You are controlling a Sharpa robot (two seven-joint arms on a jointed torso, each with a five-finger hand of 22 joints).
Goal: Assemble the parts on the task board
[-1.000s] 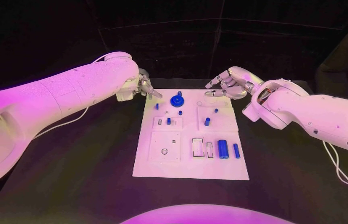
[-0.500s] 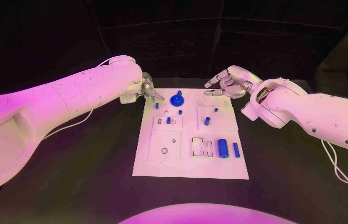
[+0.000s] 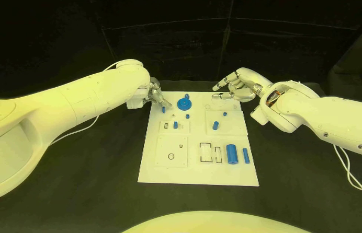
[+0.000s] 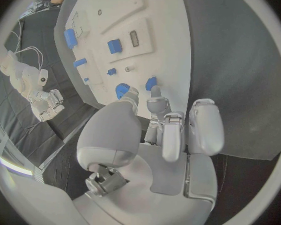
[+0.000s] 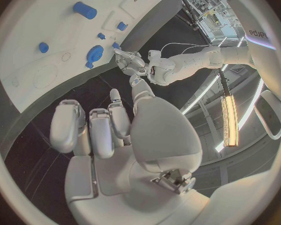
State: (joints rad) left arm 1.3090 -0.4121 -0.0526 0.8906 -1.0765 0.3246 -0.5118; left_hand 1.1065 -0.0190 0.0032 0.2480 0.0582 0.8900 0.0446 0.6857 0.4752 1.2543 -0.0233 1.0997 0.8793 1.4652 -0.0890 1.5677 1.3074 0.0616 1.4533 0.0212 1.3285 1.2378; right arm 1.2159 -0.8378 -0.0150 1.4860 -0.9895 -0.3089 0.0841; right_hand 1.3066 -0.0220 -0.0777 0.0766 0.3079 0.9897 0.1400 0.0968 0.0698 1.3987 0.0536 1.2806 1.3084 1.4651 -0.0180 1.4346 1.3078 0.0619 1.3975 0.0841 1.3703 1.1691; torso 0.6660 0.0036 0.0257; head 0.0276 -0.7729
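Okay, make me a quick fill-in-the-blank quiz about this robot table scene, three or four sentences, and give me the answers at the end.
1. The task board is a ____ plate on the black table.
2. The small parts lying on it, such as the cylinder near its right edge, are ____ in colour.
3. The hand reaching over the board's far left corner is the ____ hand.
4. The right hand holds ____.

Answers: white; blue; left; nothing
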